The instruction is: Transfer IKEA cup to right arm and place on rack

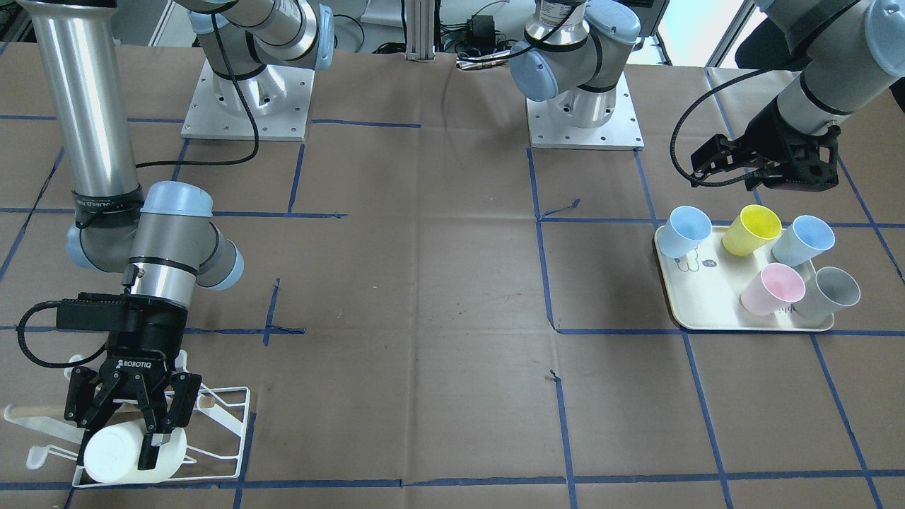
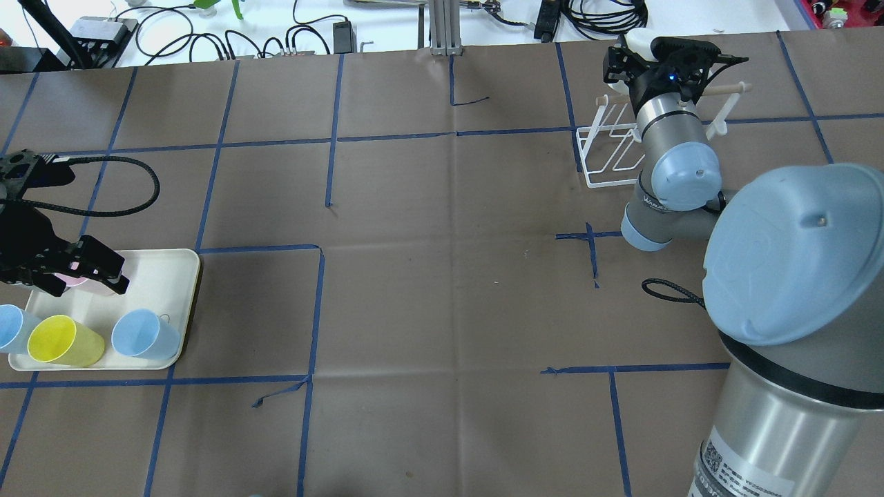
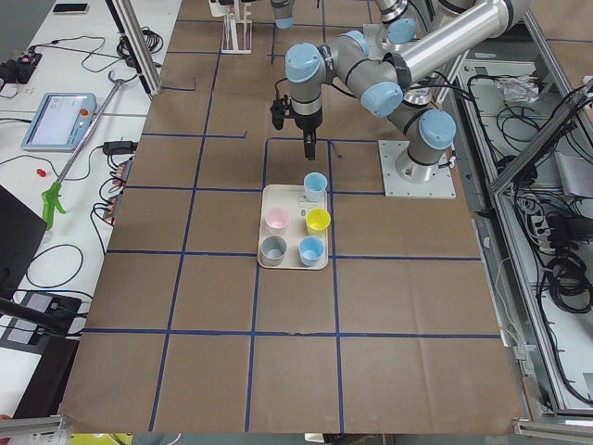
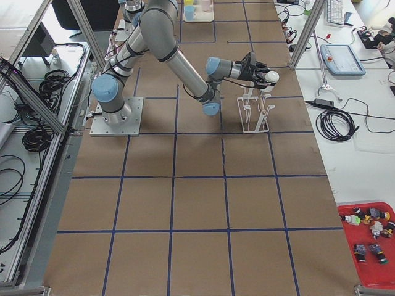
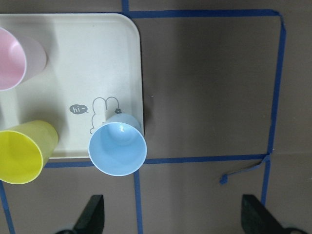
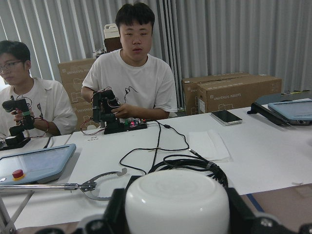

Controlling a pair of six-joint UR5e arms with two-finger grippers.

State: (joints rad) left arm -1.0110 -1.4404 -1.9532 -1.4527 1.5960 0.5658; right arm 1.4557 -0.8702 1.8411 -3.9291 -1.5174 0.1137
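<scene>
Fingers (image 1: 150, 447) on the right gripper (image 1: 117, 440) are opening around the white cup (image 1: 109, 458), one on each side of it. So we're letting go of the cup with the right arm (image 1: 88, 106), over at the bench's far right corner by the operators' edge. The gripper reaches out level toward that edge with the cup upside down, base on top and mouth down, right above the prongs of the rack (image 2: 611, 157). We honestly can't tell whether the cup is touching a prong or just hanging over them. The rack's wooden rod (image 2: 725, 88) pokes out on both sides of the wrist in the overhead view. In the right wrist view we also see two people (image 6: 131, 83) sitting at a white desk past the far edge.

Over by the left edge of the bench, the left gripper (image 5: 173, 217) is spread wide with nothing between its tips. It hangs above the tray (image 5: 97, 63) and touches nothing. We count five cups standing upright on the tray:
- a blue cup (image 5: 118, 148) at one corner, beside a little rabbit drawing
- a yellow cup (image 5: 22, 156) next to it
- a pink cup (image 5: 9, 58)
- a grey cup (image 1: 834, 291) just beside the pink one
- a second blue cup (image 1: 806, 239)
</scene>
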